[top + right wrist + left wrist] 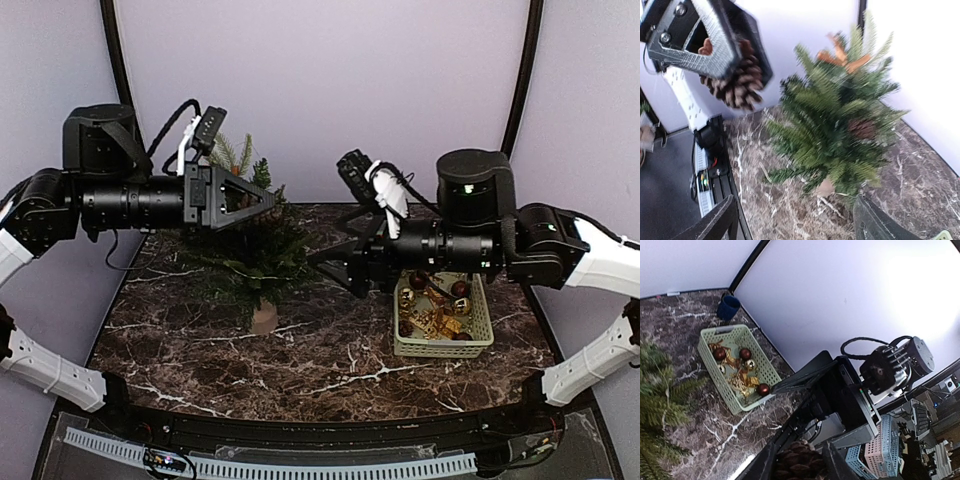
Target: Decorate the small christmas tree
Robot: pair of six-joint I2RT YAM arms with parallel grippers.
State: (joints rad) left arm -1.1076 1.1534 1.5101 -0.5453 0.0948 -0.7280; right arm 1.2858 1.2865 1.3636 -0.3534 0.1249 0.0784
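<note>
Hanging step: my left gripper (262,200) is clenched on a pine cone (737,82), my right gripper (335,262) gapes empty. The tree (255,255) stands left of the basket (445,345). Next I'd ease the pine cone into the tree, then let go.

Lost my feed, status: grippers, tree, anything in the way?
Left gripper shut on pine cone. Right gripper open, empty. Small christmas tree upright, cone not yet hung. Nothing between cone and tree.
</note>
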